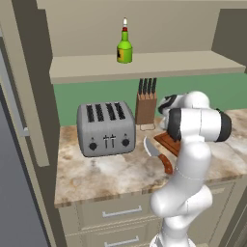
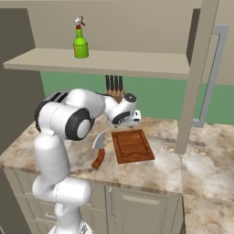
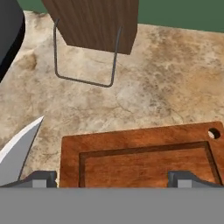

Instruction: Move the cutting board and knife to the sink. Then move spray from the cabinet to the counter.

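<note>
Below your wide-open pincer you see the grooved reddish wooden cutting board flat on the marbled stone desk, the knife with its pointed silver blade just beside its left fingertip, the wooden knife block beyond.

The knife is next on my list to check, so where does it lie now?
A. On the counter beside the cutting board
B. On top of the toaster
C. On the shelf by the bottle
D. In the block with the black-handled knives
A: the knife lies flat on the counter, just left of the cutting board in the right base view.
</note>
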You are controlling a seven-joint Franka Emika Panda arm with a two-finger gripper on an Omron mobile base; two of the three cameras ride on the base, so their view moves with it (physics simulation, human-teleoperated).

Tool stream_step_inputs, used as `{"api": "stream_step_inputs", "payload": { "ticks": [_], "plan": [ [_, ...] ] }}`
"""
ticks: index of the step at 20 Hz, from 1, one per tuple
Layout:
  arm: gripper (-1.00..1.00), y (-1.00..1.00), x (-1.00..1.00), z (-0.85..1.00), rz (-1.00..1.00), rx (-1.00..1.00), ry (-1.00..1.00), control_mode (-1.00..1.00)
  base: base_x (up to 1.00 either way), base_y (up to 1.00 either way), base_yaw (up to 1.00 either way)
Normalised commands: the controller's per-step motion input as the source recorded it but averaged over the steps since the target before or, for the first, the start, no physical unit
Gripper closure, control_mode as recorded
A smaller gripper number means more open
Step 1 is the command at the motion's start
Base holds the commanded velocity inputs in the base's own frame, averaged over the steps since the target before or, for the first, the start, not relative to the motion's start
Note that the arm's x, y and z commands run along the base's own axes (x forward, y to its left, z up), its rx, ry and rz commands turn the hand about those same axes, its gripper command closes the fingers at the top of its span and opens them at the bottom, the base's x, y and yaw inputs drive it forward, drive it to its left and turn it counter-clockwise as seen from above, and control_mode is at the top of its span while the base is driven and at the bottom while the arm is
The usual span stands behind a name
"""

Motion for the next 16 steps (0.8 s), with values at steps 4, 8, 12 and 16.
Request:
{"api": "stream_step_inputs", "payload": {
  "ticks": [4, 8, 12, 16],
  "plan": [
    [-1.0, 0.0, 0.4, -0.21, 0.0, -0.01, 0.0, -1.0, 0.0, 0.0, 0.0],
    [-1.0, 0.0, 0.38, -0.22, 0.0, -0.01, 0.0, -1.0, 0.0, 0.0, 0.0],
    [-1.0, -0.01, 0.32, -0.24, 0.01, 0.0, 0.0, -1.0, 0.0, 0.0, 0.0],
    [-1.0, -0.01, 0.3, -0.25, 0.03, 0.0, 0.0, -1.0, 0.0, 0.0, 0.0]
  ]
}}
